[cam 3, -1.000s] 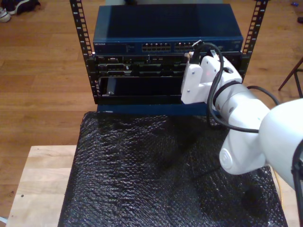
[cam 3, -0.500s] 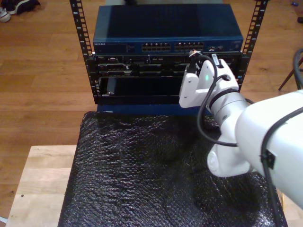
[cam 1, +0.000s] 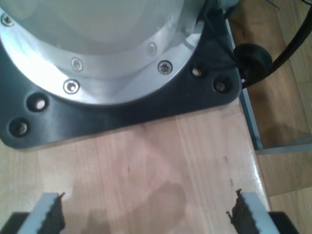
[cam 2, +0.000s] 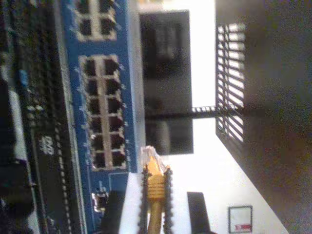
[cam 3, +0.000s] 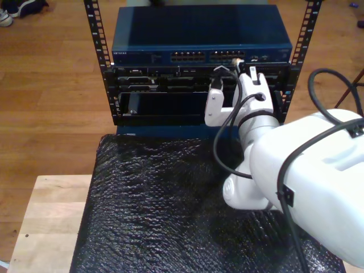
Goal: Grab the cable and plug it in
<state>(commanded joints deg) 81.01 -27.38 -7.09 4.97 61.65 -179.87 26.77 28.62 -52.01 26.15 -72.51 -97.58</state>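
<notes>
Second wrist view: your second gripper (cam 2: 155,204) has its jaws pinching the cable (cam 2: 155,187) just behind the clear plug (cam 2: 148,155). The grab is, by this evidence, complete. The plug tip sits just beside the blue network switch (cam 2: 105,183), near the end of a block of ports (cam 2: 103,112), but no part of it is inside a socket. Insertion is therefore outstanding.

In the exterior view the second arm (cam 3: 256,122) reaches from about 4 o'clock toward the rack (cam 3: 108,74), its gripper up against the switch's port row at roughly 1 o'clock of frame centre. The plug itself is too small there to confirm.

Your first gripper (cam 1: 146,214) is parked over the wooden worktop (cam 1: 161,165) by an arm's black base plate (cam 1: 122,114), jaws spread with nothing between them.

What remains, in my judgement: align the plug square to a free port, then push until it seats. You should watch plug orientation; whether the latch side faces correctly cannot be told.
</notes>
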